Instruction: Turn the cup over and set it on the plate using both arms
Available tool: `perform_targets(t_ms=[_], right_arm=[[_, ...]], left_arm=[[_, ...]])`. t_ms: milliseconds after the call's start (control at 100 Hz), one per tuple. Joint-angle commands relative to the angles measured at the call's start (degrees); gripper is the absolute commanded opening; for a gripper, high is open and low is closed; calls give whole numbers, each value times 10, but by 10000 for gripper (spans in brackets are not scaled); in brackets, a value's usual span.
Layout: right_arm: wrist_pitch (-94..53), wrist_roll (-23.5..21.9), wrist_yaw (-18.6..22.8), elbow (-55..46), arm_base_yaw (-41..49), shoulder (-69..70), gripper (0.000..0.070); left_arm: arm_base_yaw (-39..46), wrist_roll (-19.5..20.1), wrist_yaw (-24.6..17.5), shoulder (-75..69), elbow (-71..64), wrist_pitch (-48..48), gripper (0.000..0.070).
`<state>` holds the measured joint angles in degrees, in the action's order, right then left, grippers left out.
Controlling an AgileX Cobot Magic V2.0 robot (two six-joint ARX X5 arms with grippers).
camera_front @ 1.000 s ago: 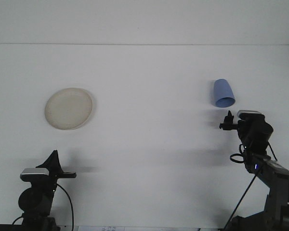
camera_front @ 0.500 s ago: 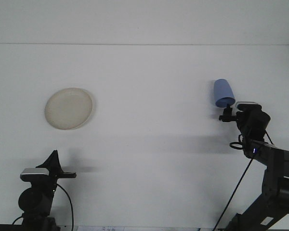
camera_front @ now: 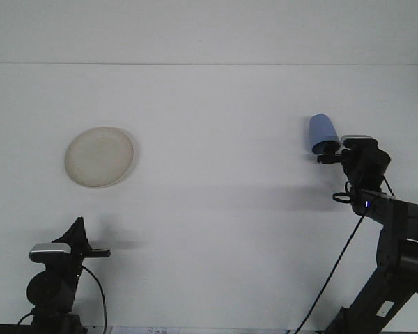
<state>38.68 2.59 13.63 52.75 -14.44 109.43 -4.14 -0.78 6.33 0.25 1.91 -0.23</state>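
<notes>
Right claw [camera_front: 328, 154] at blue cup [camera_front: 322, 132] rim, grip unclear; plate [camera_front: 99, 156] bare.

The small blue plastic-looking cup [camera_front: 322, 133] at the right has a smooth, matt skin. The round cream plate [camera_front: 99, 156] at the left looks dull and slightly mottled, its material unclear. The broad white table [camera_front: 216, 209] is flat and matt. Both black robot arms look like matt hard plastic or painted metal.
</notes>
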Motion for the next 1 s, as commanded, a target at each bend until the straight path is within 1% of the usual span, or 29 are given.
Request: perform_targets(t_ms=[0,80,200,250,340,480,570,610,710,790,880,990], right_arm=[[6,3,4,14,-3,22,470],[13,3,6,17,-3,25,409],[28,3,6,21,-3,31,247],[28,4,6,22,-3,32,192],[29,5,6,22,-4,33,135],[31,5,6,22,-6,33,6],[41,4,8,22,-9,33,2],[42,0,15,22,-10,33,2],[43,-10,17,22,-14,31,2],[38,-15,33,22,-14,26,2],[11,-18,44,22,-14,11,2],[-37,-17,44,22,-14,-23,2]], left_arm=[[0,-1,3,-1,-11,7,15],[0,-1,3,-1,-11,7,15],[0,-1,3,-1,-11,7,15],[0,-1,3,-1,-11,7,15],[0,-1,3,-1,-11,7,15],[0,-1,3,-1,-11,7,15],[0,-1,3,-1,-11,7,15],[0,-1,3,-1,-11,7,15],[0,-1,3,-1,-11,7,15],[0,-1,3,-1,-11,7,15],[0,-1,3,-1,-11,7,15],[0,-1,3,-1,-11,7,15]])
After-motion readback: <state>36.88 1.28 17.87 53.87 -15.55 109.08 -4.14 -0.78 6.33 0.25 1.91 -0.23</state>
